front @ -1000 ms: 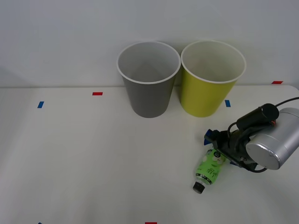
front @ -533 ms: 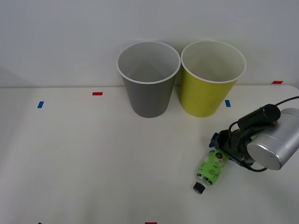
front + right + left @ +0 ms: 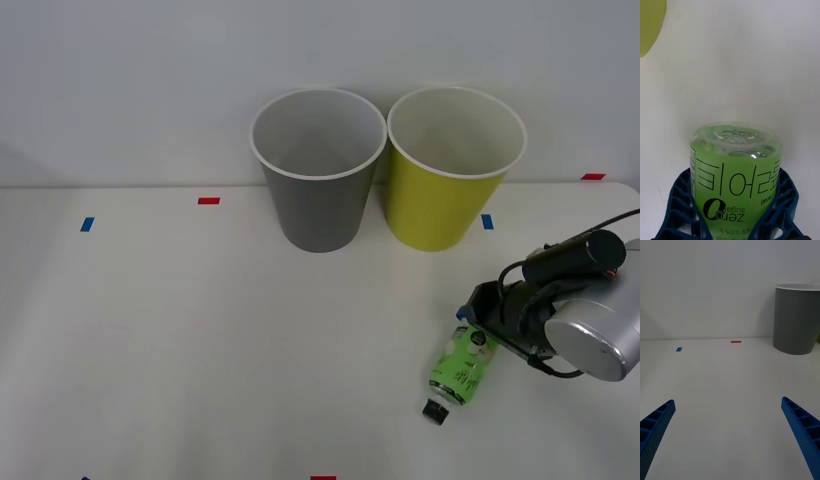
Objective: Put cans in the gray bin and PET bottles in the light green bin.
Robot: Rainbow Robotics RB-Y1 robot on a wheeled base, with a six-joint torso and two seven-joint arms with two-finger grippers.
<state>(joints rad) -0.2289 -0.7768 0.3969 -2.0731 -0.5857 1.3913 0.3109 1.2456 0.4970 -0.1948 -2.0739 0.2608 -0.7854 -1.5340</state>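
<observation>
The PET bottle (image 3: 462,365) is held tilted at the right, its base end off the white table, its green label up and its black cap toward the front edge. My right gripper (image 3: 467,322) is shut on the bottle's base end. In the right wrist view both blue fingers (image 3: 677,202) press the sides of the PET bottle (image 3: 735,168) inside my right gripper (image 3: 735,180). The gray bin (image 3: 318,205) and the light green bin (image 3: 440,205) stand upright side by side at the back, behind the bottle. My left gripper (image 3: 730,438) hangs open over bare table, with the gray bin (image 3: 795,322) ahead of it.
Small tape marks lie on the table: red (image 3: 208,200) and blue (image 3: 87,224) at the back left, blue (image 3: 487,221) beside the light green bin, red (image 3: 593,176) at the far right. A wall rises just behind the bins.
My right gripper's fingers have closed in on the bottle. Bottle and gripper have shifted slightly right and toward the front edge.
</observation>
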